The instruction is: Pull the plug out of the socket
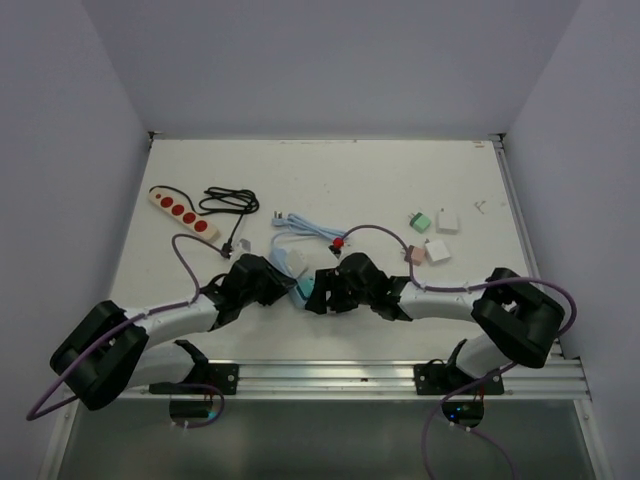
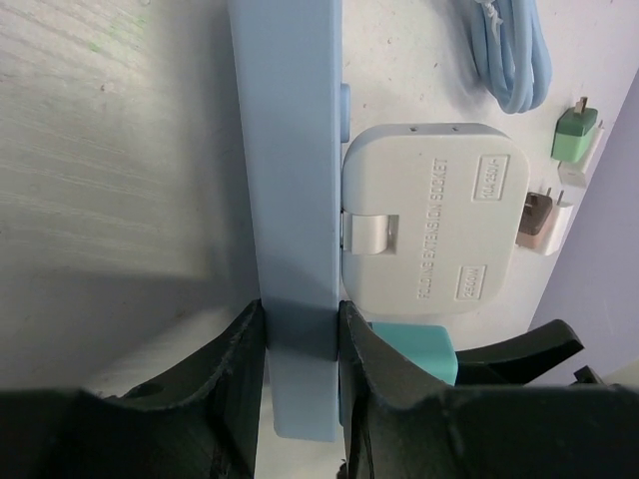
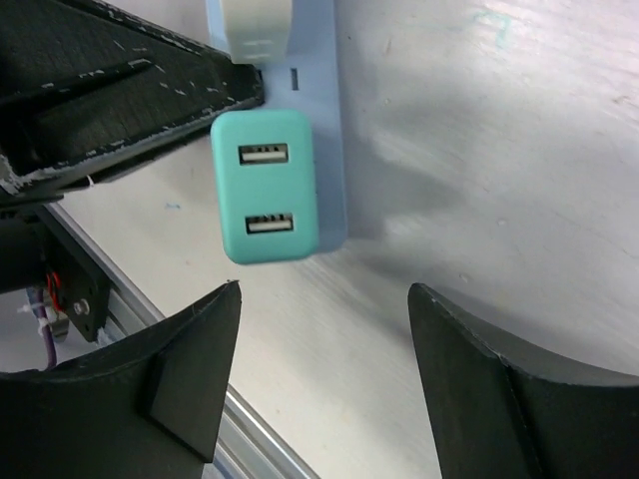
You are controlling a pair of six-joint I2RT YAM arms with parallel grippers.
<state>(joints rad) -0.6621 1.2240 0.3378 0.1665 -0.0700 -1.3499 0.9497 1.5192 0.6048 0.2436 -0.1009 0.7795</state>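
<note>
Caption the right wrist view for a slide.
Open right fingers face a teal plug seated in the blue strip.

The socket is a long pale-blue power strip on the table, toward the 6 o'clock edge in the top view and running roughly from 11 to 5 o'clock. The left hand pinches its near end. The plug is a small teal block with rounded corners and two USB ports, seated in the strip's 5 o'clock end.

overhead looks down; wrist views (very close) share teal plug.
</note>
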